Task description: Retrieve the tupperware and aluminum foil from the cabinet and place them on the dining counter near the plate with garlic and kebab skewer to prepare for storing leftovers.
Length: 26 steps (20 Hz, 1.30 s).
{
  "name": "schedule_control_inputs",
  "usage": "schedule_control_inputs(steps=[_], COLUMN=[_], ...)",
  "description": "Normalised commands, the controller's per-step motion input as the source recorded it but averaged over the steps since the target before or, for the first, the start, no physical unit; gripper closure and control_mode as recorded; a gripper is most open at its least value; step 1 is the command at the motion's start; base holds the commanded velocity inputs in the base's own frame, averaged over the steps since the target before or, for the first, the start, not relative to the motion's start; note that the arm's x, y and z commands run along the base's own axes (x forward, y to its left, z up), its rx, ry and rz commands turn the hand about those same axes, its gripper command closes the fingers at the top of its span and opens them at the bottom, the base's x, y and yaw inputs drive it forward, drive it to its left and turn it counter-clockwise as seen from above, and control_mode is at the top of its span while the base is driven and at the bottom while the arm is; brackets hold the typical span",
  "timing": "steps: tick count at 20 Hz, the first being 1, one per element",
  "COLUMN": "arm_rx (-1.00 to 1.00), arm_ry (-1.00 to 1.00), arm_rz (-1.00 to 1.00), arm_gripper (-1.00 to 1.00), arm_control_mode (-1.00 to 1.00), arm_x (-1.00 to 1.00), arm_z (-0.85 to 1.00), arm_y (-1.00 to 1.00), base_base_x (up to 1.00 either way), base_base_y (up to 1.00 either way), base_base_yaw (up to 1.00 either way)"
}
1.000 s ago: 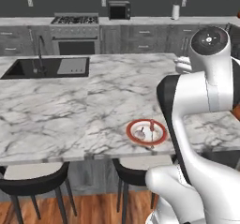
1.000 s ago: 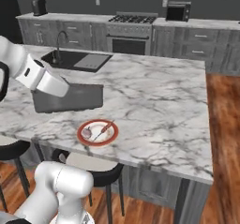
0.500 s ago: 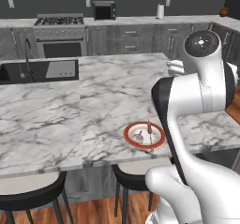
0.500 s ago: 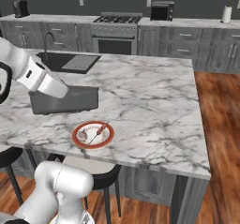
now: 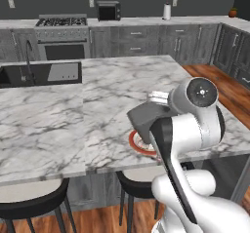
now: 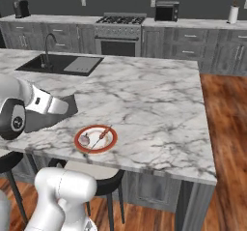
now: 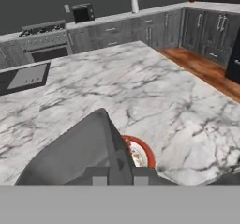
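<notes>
My gripper (image 6: 57, 107) is shut on the grey tupperware (image 6: 48, 118) and holds it just above the dining counter (image 6: 159, 109), near the front edge. The tub (image 5: 145, 118) hangs over the left side of the red-rimmed plate (image 6: 95, 139) and partly hides it (image 5: 138, 145). On the plate lie the pale garlic (image 6: 85, 139) and the kebab skewer (image 6: 102, 135). In the hand view the tupperware (image 7: 75, 155) fills the lower left in front of the gripper (image 7: 119, 177), with the plate (image 7: 143, 153) peeking out beyond it. The aluminum foil and the cabinet are out of view.
A black sink (image 5: 44, 74) is set into the counter's far left. Stove (image 5: 61, 22), a dark oven box (image 5: 108, 11) and a white paper-towel roll (image 5: 167, 11) line the back worktop. Stools (image 5: 29, 208) stand under the counter's front edge; wooden floor (image 6: 226, 128) lies to the right.
The whole picture has shifted, so the base has moved. The arm has folded forward and the tupperware, still held, now hangs lower and closer to the plate.
</notes>
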Motion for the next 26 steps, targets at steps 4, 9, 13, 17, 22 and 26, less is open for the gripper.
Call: schedule_control_inputs(steps=[4, 9, 13, 17, 22, 26], arm_rx=[0.05, 0.09, 0.11, 0.05, 0.0, 0.0], arm_ry=[-0.05, -0.03, -0.01, 0.0, 0.04, 0.07], arm_rz=[0.13, -0.03, -0.06, -0.01, 0.0, 0.0], arm_gripper=[1.0, 1.0, 1.0, 1.0, 1.0, 1.0], arm_control_mode=[-1.0, -1.0, -1.0, -1.0, -1.0, -1.0], arm_x=[0.66, 0.48, 0.39, 0.38, 0.51, 0.54], arm_z=[-0.47, -0.3, -0.45, -0.42, -0.45, -0.46], arm_y=[0.35, 0.4, 0.35, 0.19, 0.26, 0.26], base_base_x=[0.0, 0.0, 0.0, 0.0, 0.0, 0.0], base_base_y=[0.0, 0.0, 0.0, 0.0, 0.0, 0.0], base_base_yaw=[0.0, 0.0, 0.0, 0.0, 0.0, 0.0])
